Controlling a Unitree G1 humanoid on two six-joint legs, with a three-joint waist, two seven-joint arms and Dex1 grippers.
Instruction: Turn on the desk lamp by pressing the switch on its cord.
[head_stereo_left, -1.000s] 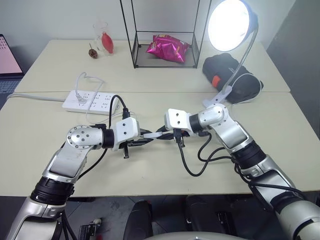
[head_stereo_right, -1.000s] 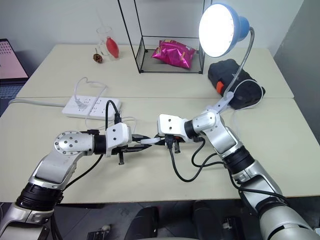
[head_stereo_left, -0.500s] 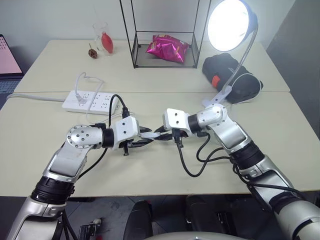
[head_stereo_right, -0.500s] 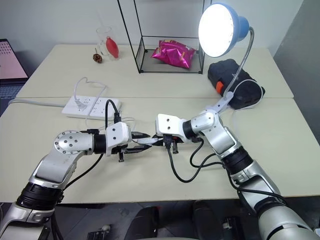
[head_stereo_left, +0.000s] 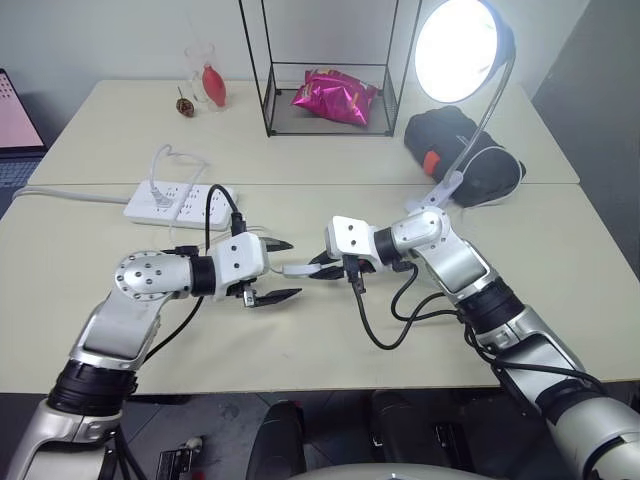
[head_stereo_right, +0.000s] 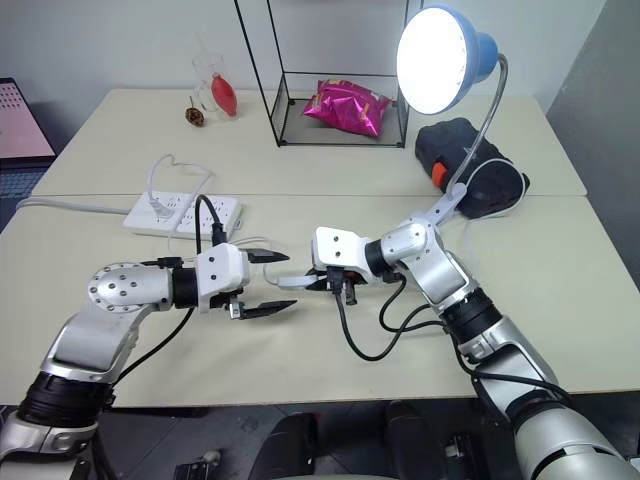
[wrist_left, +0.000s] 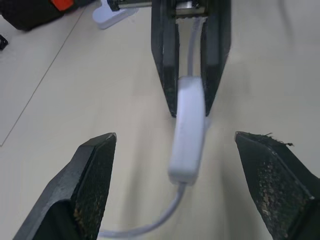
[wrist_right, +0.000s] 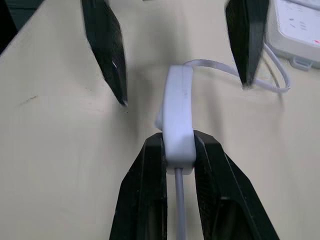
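Observation:
The blue desk lamp (head_stereo_left: 458, 48) stands at the back right with its bulb lit, on a silver gooseneck (head_stereo_left: 492, 112) and a white clip base (head_stereo_left: 438, 192). The white switch (head_stereo_left: 298, 269) hangs just above the near table's middle, and my right gripper (head_stereo_left: 315, 270) is shut on its right end. My left gripper (head_stereo_left: 277, 270) stands open, one finger on either side of the switch's free end and not touching it. In the left wrist view the switch (wrist_left: 187, 127) sits between the wide-apart fingers (wrist_left: 95, 170). The thin cord (wrist_right: 220, 67) curls from the switch toward the power strip.
A white power strip (head_stereo_left: 180, 203) lies at the left. A wire-frame box (head_stereo_left: 268, 70) with a pink bag (head_stereo_left: 335, 97) stands at the back, a black pouch (head_stereo_left: 465, 150) beside the lamp's base, a glass (head_stereo_left: 205, 75) at the back left. Black robot cable (head_stereo_left: 385, 325) loops below my right wrist.
My left gripper has opened off the switch's free end. The right gripper still holds the switch in the same spot. The lamp is lit throughout.

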